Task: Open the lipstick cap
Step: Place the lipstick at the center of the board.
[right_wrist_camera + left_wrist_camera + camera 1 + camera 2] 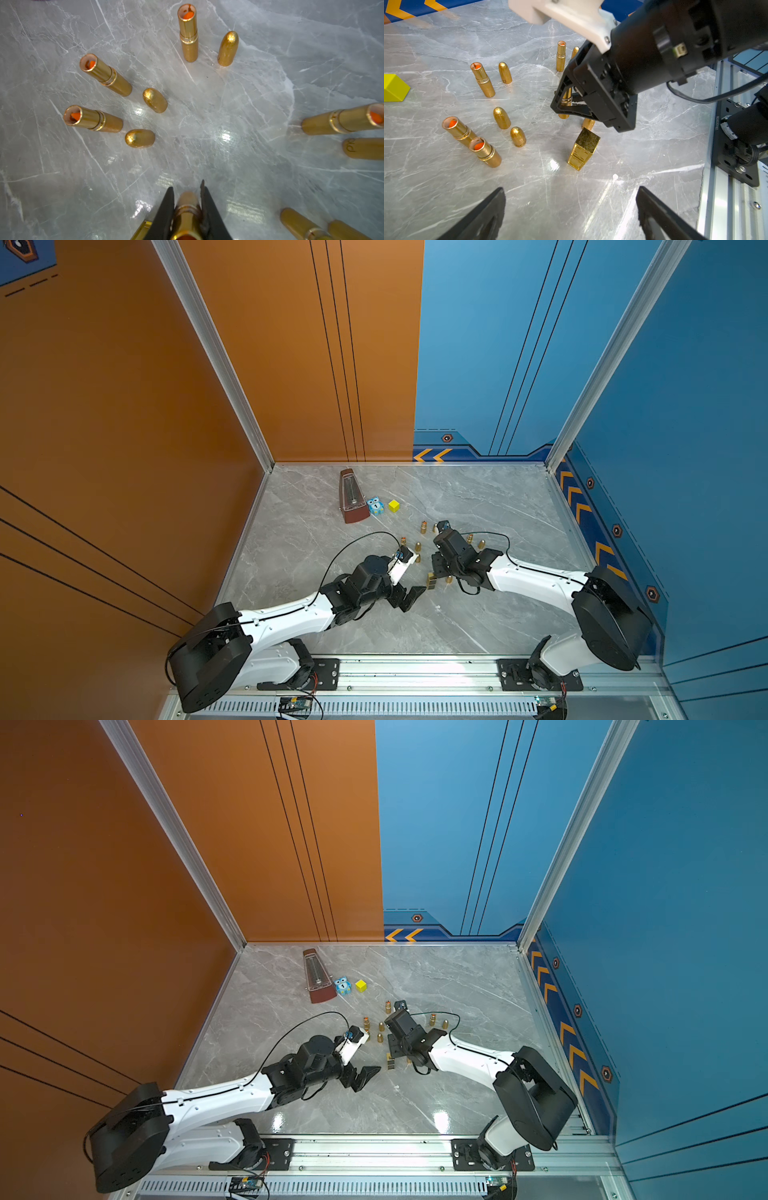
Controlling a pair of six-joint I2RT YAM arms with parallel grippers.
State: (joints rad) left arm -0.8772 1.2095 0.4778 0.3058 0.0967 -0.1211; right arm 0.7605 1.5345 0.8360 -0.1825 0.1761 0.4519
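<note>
On the worktop (478,622): we see a loose cluster of gold lipsticks and loose caps standing near the middle.
Lipstick (187,199): it stands upright in the cluster, clamped at its ring. Its top is uncapped, with orange showing at the edge of the right wrist view.
Right fingers (167,207): we find them closed tight on the lipstick, one on each side, reaching down from above.
Left fingers (409,596): they are spread wide and hold nothing. We see them well above bare worktop, near the lipstick but apart from it.
Cap (588,123): a bullet-shaped one stands just beside the lipstick, partly hidden in the left wrist view. We cannot tell whether it belongs to this lipstick.
Square tube (583,149): a capped gold one stands between the left fingers and the lipstick, touching neither.
Open tubes (482,80): several more stand uncapped with orange inside, with other caps (502,117) upright among them.
Far side: we see a metronome (352,497), an owl block (375,506) and a yellow cube (394,506) in a row, well apart from the cluster.
</note>
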